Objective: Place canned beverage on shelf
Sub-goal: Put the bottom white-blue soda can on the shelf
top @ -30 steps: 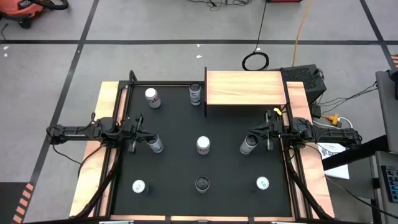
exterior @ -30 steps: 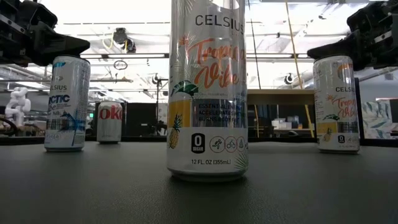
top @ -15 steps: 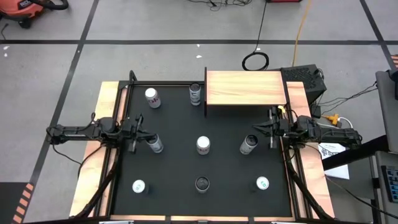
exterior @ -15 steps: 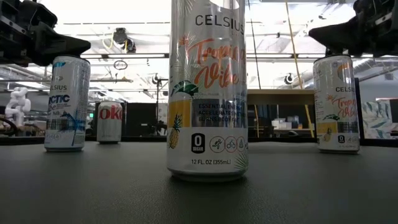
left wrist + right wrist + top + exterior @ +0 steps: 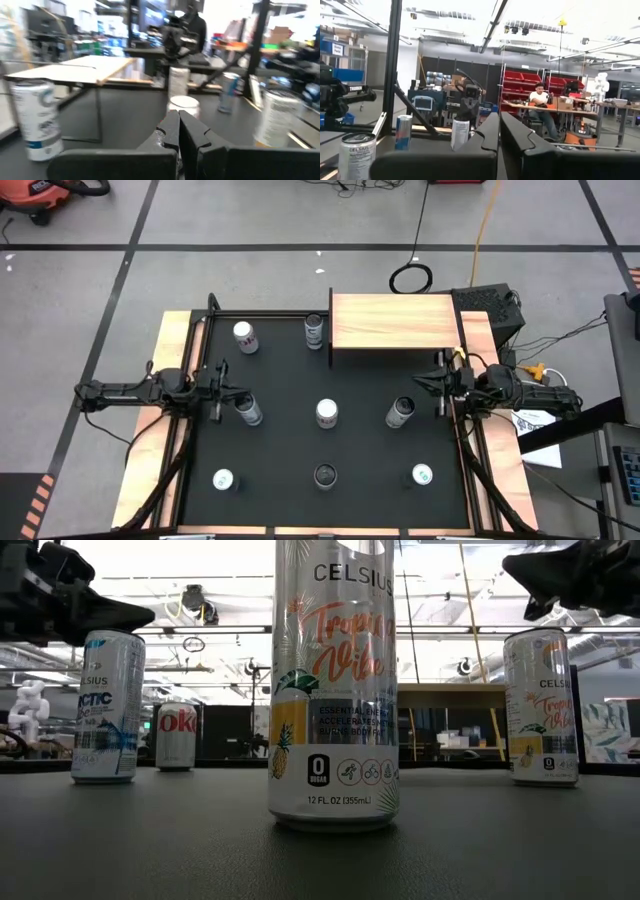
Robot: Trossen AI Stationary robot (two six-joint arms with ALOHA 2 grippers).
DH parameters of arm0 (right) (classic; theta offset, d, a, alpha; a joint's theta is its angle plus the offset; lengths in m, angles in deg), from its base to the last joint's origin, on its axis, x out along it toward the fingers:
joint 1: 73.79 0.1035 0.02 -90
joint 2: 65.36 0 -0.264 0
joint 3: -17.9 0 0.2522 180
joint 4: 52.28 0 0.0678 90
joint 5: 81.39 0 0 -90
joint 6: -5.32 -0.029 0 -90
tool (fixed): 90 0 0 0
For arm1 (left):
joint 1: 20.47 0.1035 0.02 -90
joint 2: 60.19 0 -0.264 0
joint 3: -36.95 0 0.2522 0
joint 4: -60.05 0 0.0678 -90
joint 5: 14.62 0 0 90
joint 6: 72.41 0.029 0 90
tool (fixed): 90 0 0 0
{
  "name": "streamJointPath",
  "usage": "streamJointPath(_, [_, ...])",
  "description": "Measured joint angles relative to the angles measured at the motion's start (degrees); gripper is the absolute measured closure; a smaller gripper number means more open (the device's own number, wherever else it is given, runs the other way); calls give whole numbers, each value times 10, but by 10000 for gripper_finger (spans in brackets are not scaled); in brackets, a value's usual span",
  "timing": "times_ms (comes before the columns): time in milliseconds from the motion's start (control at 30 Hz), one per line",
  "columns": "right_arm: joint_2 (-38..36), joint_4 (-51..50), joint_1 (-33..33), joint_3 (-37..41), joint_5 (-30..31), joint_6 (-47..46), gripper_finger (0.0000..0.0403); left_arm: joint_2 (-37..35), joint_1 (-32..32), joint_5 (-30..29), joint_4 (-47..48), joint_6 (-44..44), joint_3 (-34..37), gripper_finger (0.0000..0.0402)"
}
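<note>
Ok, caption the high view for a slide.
Eight cans stand on the black mat; the shelf is bare, both arms' fingers shut.

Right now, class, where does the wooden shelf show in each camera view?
High view: shelf, upper area, right of centre.
Low view: thin wooden edge far back, between middle can and right can.
Left wrist view: pale board across the black mat.
Right wrist view: not in it.
Shared landmark: the black mat.

Right claw (image 5: pixel 418 380) now farther back toward the mat's edge and higher.
</note>
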Motion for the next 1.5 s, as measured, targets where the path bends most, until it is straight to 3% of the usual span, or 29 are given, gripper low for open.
streamJointPath(367, [0,32,0,-1,0,-3,403,0,0,-76,-54,-3,0,402])
streamJointPath(667, [0,31,0,-1,0,-3,403,0,0,-102,-124,-74,0,402])
streamJointPath(1100, [0,29,0,-1,-1,-50,403,1,0,-106,-90,-76,-3,402])
streamJointPath(1500, [0,28,0,-1,-1,-50,403,0,0,-126,-144,-74,-5,402])
